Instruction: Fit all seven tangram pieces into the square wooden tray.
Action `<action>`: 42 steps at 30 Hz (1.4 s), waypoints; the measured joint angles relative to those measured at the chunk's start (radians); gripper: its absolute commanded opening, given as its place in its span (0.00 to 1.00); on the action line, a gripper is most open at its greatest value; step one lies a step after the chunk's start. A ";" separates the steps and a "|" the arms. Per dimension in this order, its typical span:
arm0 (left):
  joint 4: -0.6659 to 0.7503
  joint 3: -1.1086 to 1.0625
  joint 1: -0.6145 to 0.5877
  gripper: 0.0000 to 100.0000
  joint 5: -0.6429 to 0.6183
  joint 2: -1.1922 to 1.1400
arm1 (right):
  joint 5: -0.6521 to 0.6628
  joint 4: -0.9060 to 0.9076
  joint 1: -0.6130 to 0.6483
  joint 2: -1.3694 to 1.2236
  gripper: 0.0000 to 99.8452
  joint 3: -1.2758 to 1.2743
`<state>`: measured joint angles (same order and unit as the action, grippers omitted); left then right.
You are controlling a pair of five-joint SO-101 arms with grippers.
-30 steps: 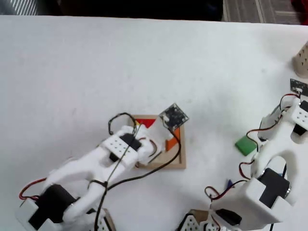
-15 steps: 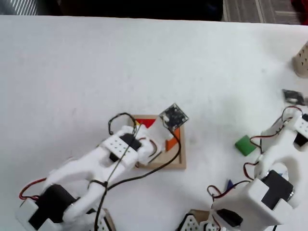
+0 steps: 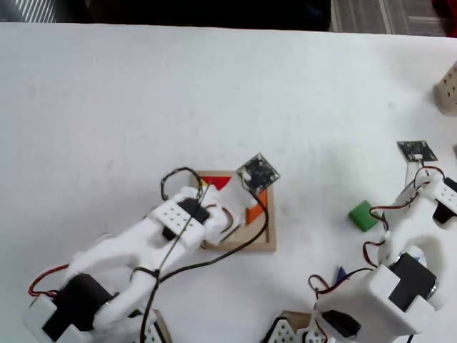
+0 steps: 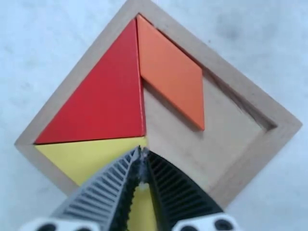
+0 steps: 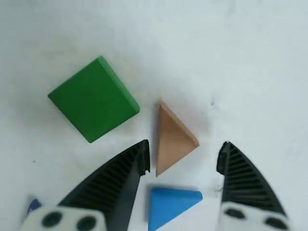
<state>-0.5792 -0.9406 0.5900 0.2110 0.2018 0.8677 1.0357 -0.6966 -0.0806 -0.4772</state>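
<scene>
Well right of the tray (image 3: 246, 246), the right gripper (image 5: 185, 147) has shifted over the tan triangle (image 5: 173, 139), jaws apart astride it, probably the next pick; the left gripper (image 4: 143, 154) hangs closed above the tray.

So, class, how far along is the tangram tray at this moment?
Done: the red triangle, yellow triangle and orange parallelogram lie in the tray. In hand: nothing; the left gripper is shut above the tray, and the right gripper is open over the tan triangle. Left: that, the green square and the two blue triangles.
</scene>
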 measured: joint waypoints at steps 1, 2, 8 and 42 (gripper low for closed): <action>0.000 0.000 0.000 0.02 0.000 0.000 | 0.000 -0.014 0.000 -0.020 0.24 0.000; 0.000 0.000 0.000 0.02 0.000 0.000 | 0.000 -0.029 0.000 -0.043 0.24 0.000; 0.000 0.000 0.000 0.02 0.000 0.000 | -0.060 -0.092 0.003 -0.110 0.24 0.000; 0.000 0.000 0.000 0.02 0.000 0.000 | -0.187 0.256 -0.032 -0.032 0.15 0.164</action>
<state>-0.5792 -0.9406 0.5900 0.2110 0.2018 0.6805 1.2919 -0.7288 -0.1128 -0.3130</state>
